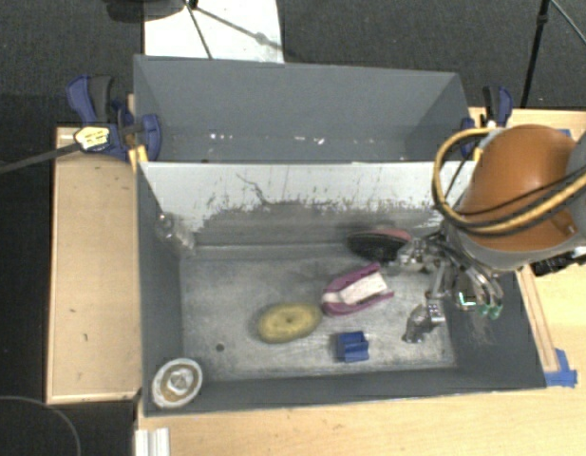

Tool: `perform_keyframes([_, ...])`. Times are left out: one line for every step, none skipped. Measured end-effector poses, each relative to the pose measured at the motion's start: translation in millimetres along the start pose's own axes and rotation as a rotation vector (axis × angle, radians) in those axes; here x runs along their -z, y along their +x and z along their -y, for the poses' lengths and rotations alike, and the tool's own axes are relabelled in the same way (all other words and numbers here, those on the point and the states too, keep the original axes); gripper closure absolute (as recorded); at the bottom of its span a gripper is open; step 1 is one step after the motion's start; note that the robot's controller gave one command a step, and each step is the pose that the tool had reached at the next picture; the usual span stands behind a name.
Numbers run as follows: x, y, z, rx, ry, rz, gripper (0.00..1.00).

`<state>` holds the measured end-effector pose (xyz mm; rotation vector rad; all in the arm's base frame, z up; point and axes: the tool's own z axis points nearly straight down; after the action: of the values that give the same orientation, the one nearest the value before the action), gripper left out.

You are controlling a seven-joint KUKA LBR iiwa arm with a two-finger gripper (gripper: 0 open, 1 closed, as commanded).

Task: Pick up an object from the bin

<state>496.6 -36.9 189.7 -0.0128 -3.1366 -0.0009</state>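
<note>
Approach step. My hand (418,329) is low at right of grey metal bin (274,112), over bare floor; can't tell how open it is, nothing seen held. Small blue block (350,347) lies just left. Next, I judge: shift left, centre over block, descend.

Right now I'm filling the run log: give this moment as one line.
gripper: low, right side of bin | nearest: blue block, purple-white thing | held: nothing seen

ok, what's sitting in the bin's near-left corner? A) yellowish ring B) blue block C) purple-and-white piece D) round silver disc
D: the round silver disc is tucked into that corner, while the yellowish ring, blue block and purple-and-white piece lie nearer the middle.
</note>
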Motion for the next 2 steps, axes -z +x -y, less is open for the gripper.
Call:
perform_keyframes([-92.3, -29.0, -55.5, 0.199, 0.002, 0.02, 0.0])
perform_keyframes([-94.2, -27.9, -56.3, 0.202, 0.001, 0.016, 1.0])
